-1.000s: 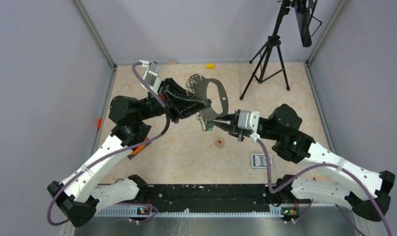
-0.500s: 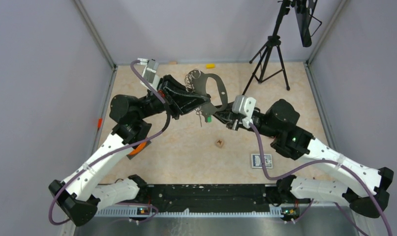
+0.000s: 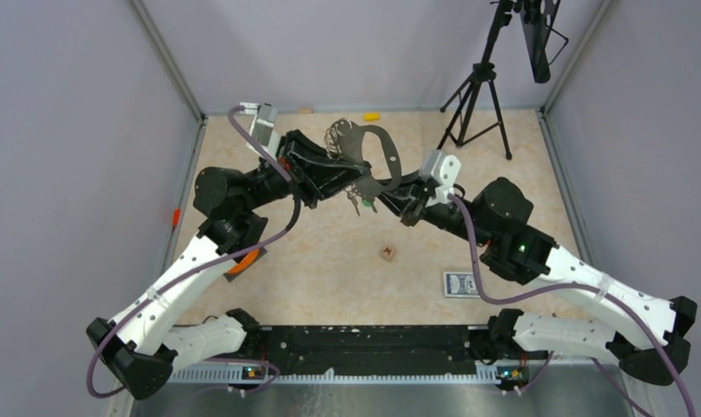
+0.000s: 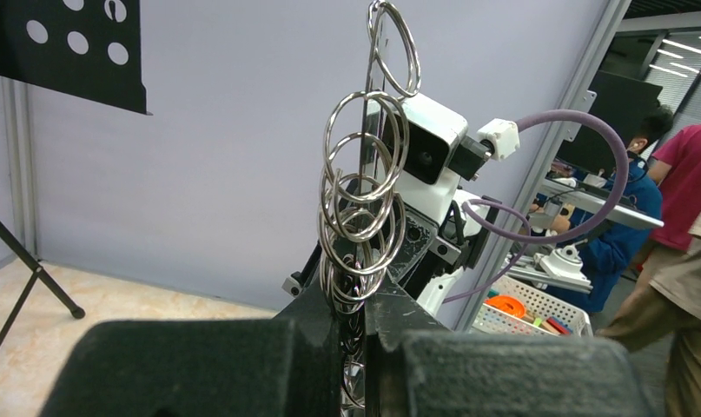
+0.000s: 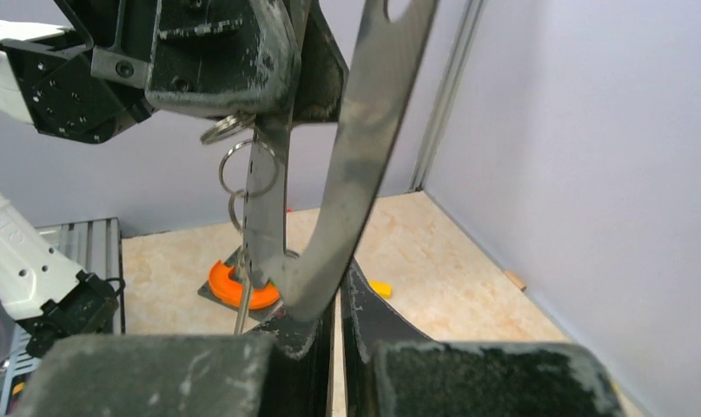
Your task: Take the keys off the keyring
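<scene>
The grey D-shaped keyring (image 3: pixel 383 155) is held up above the table at the back middle. My left gripper (image 3: pixel 361 180) is shut on its scalloped edge, where several split rings (image 4: pixel 364 200) bunch just above the closed jaws (image 4: pixel 361 321). The keys (image 3: pixel 355 201) hang below the ring, with the green-headed one (image 3: pixel 367 202) among them. My right gripper (image 3: pixel 395 201) is just right of the keys, under the ring's lower curve. In the right wrist view the keyring (image 5: pixel 364 148) crosses in front of the left fingertip. The right gripper (image 5: pixel 338 304) is shut to a thin gap with nothing between its jaws.
A small brown cube (image 3: pixel 386 253) and a blue card box (image 3: pixel 460 284) lie on the table in front of the arms. A black tripod (image 3: pixel 472 104) stands at the back right. A yellow piece (image 3: pixel 372 115) lies by the back wall, and an orange part (image 3: pixel 242 261) lies at the left.
My right gripper has moved up and back, from beside the green key to under the keyring's lower curve. The keys still hang from the ring. The left gripper has kept its hold.
</scene>
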You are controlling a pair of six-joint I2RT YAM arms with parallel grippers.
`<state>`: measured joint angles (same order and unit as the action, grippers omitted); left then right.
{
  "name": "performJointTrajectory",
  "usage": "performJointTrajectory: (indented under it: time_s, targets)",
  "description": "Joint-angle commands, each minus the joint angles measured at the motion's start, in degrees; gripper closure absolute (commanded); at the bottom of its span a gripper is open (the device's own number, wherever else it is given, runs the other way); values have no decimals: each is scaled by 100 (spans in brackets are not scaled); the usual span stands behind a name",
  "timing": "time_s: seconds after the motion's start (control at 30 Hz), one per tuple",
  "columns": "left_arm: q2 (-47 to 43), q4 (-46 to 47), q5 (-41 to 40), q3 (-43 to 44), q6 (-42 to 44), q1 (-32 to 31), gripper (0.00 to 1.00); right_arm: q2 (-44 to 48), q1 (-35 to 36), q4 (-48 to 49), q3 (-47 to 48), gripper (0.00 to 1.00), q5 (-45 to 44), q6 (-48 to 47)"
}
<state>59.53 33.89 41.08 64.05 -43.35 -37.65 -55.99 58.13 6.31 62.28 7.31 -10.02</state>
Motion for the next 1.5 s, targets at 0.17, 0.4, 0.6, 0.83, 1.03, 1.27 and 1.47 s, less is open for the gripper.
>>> performJointTrajectory:
  time_s: [0.17, 0.4, 0.6, 0.83, 1.03, 1.27, 1.47]
  targets:
    - [-500, 718, 162, 75, -283, -164, 100, 576, -131, -163, -741, 100, -352, -177]
    - [-523, 728, 62, 11, -301, -164, 100, 1145, -128, 393, -1323, 100, 438, -541]
    - [-480, 758, 71, 28, -324, -164, 100, 1167, -129, 539, -1352, 100, 667, -578]
    - [-477, 777, 96, 21, -332, -166, 100, 1156, -135, 870, -1362, 100, 800, -99]
    - [-435, 833, 114, 14, -339, -164, 100, 1242, -137, 1944, -1691, 94, 1117, 705]
    - [-368, 949, 163, 0, -395, -164, 100, 1252, -130, 2942, -1896, 86, 1652, 1304]
    - [-365, 995, 132, -52, -408, -164, 100, 1152, -138, 3313, -1902, 77, 1792, 1627]
